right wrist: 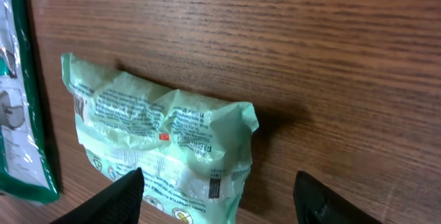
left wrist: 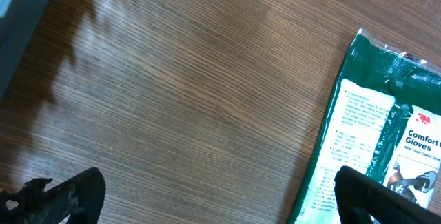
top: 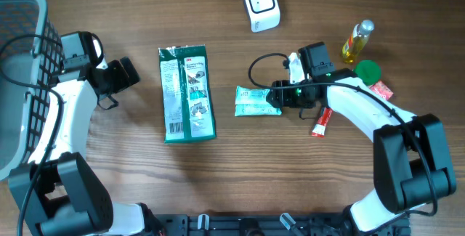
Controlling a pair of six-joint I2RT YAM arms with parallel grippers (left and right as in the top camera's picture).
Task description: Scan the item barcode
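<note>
A crumpled pale green pouch (top: pixel 254 100) lies flat at mid-table. In the right wrist view the pouch (right wrist: pixel 158 138) shows a small black barcode (right wrist: pixel 215 188) near its right end. My right gripper (top: pixel 276 96) is at that end, open (right wrist: pixel 217 203); its fingers straddle the pouch's end without gripping it. A white barcode scanner (top: pixel 261 5) stands at the back. A green gloves package (top: pixel 187 94) lies left of centre. My left gripper (top: pixel 129 72) sits just left of it, wide open (left wrist: pixel 220 203) over bare wood.
A grey basket (top: pixel 22 69) fills the far left edge. At the right stand a yellow oil bottle (top: pixel 357 41) and a green lid (top: pixel 367 70), with a red packet (top: pixel 381 89) and a red tube (top: pixel 322 122) nearby. A black cable (top: pixel 261 63) loops behind the right gripper.
</note>
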